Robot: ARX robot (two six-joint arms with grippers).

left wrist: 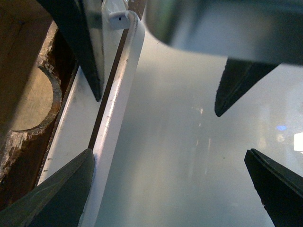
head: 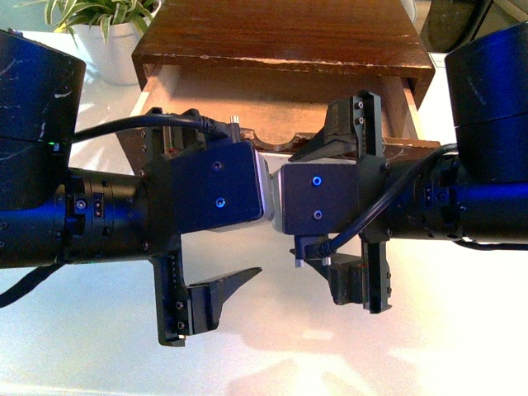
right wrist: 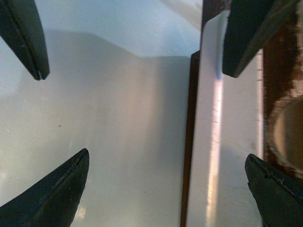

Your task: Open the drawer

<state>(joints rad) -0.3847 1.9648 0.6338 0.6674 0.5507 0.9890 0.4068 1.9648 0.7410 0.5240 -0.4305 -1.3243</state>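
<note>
The dark brown drawer stands pulled out from the wooden cabinet, with its pale inside showing. Its notched top edge sits just behind my grippers. The left gripper and right gripper face each other in front of the drawer, both open and empty. In the left wrist view the white bar handle runs beside the drawer-side finger of the left gripper, with the notch beyond it. In the right wrist view the handle lies between the open jaws of the right gripper, near the notch.
A potted plant in a white pot stands at the back left beside the cabinet. The glossy white tabletop spreads below the grippers. Each gripper's fingers show in the other's wrist view.
</note>
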